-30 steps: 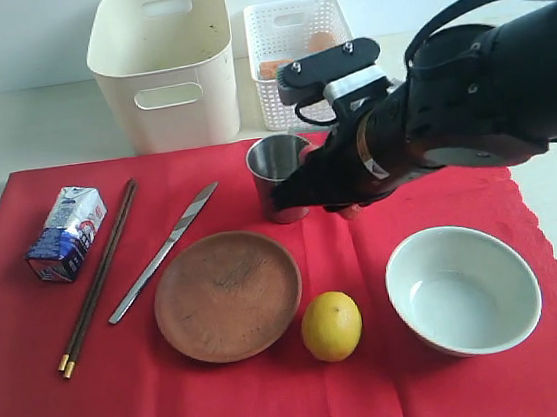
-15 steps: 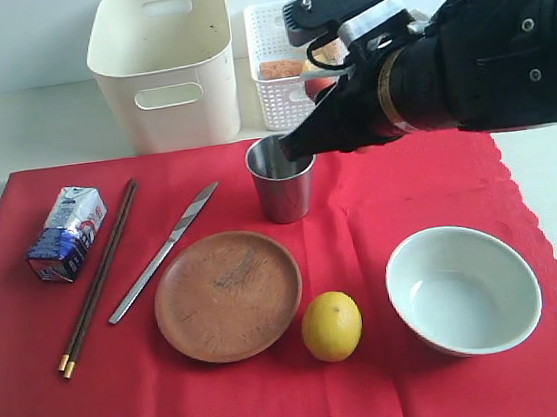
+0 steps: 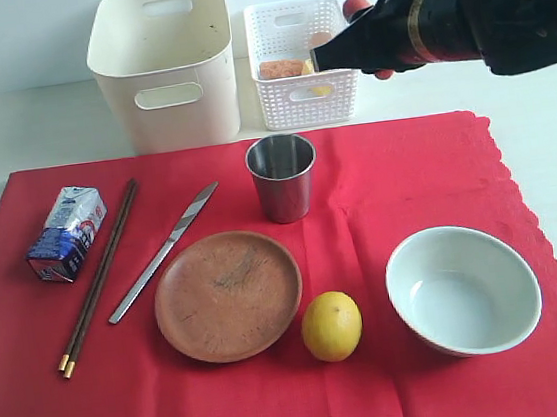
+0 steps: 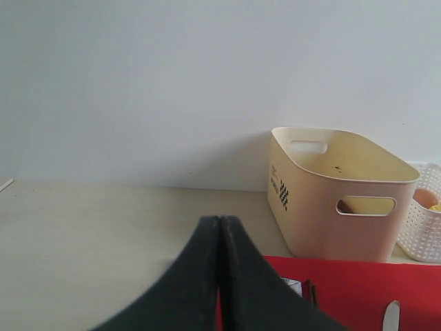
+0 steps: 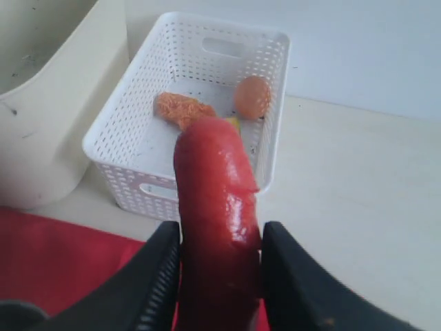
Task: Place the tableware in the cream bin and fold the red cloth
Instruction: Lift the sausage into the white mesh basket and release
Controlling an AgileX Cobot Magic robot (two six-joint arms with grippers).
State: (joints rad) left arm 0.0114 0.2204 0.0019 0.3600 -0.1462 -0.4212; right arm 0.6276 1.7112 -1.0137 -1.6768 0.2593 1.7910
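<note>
Right wrist view: end effector (image 5: 220,238) grips sausage (image 5: 210,179) nr basket (image 5: 122,118).

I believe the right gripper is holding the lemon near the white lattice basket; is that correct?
Not quite: the right gripper holds a red sausage near the white lattice basket, as the right wrist view shows; the lemon lies on the red cloth.

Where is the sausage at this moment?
The sausage is clamped in the right end effector, held aloft close to the white lattice basket, at the exterior view's upper right.
</note>
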